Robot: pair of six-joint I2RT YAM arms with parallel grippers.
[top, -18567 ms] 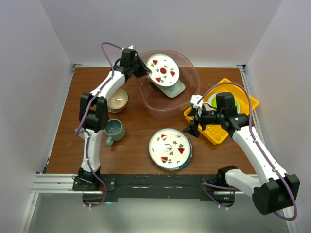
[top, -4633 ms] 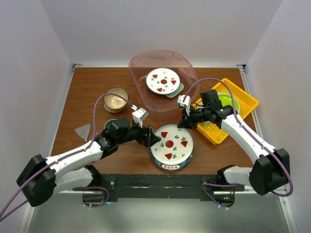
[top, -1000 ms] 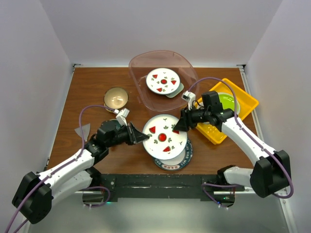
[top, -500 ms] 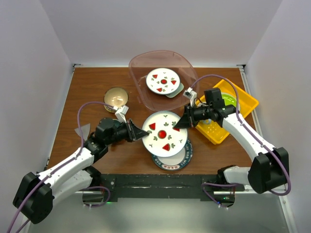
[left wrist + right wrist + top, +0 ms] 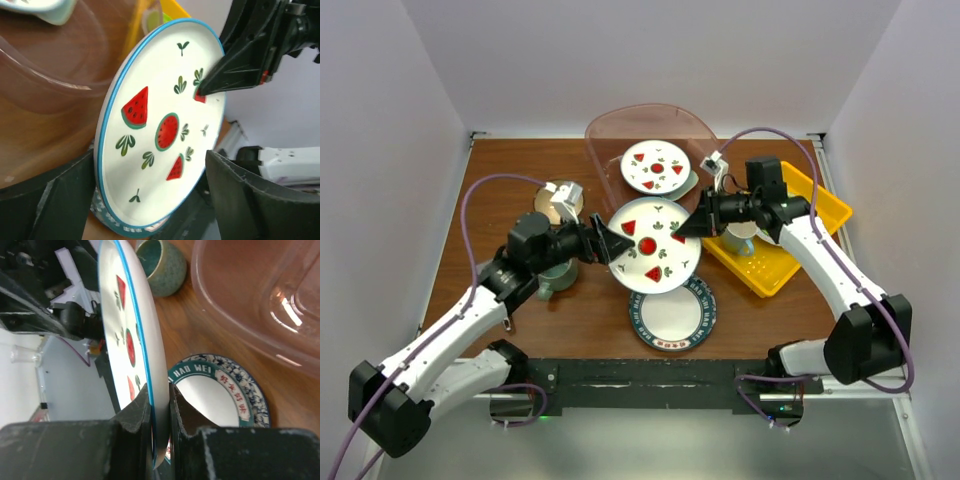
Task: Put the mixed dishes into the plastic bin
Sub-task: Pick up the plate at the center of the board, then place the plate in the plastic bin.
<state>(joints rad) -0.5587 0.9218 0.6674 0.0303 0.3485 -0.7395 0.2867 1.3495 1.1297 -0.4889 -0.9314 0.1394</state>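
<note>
Evidently the step in hand was carrying one fruit plate (image 5: 650,255) to the bin. The right hand (image 5: 159,395) was pinched shut on the plate's rim and held it on edge, lifted clear of the table (image 5: 520,170). On the opposite rim, the left hand (image 5: 610,243) stood wide open. Its fingers (image 5: 65,200) sat either side of the plate without gripping, so the weight seemed to rest on the right hand alone.

Just below the right hand, a blue plate (image 5: 672,315) lay flat on the table, not yet dealt with. Close behind the left hand sat a teal mug (image 5: 162,270), also waiting.

Farther out, past the right hand toward the back of the table, stood the bin (image 5: 600,140). It already held a second fruit plate (image 5: 655,165) resting on a mint tray (image 5: 688,185). Behind the right hand's wrist lay a yellow tray (image 5: 825,215), which has no part in the job.

The next move probably called for the left hand to draw back from the rim. The right hand would then swing the plate over the bin's near wall, tip it flatter and lower it onto the stack. A thin pinch on a tilted plate could slip, so a slow swing seemed wise.
</note>
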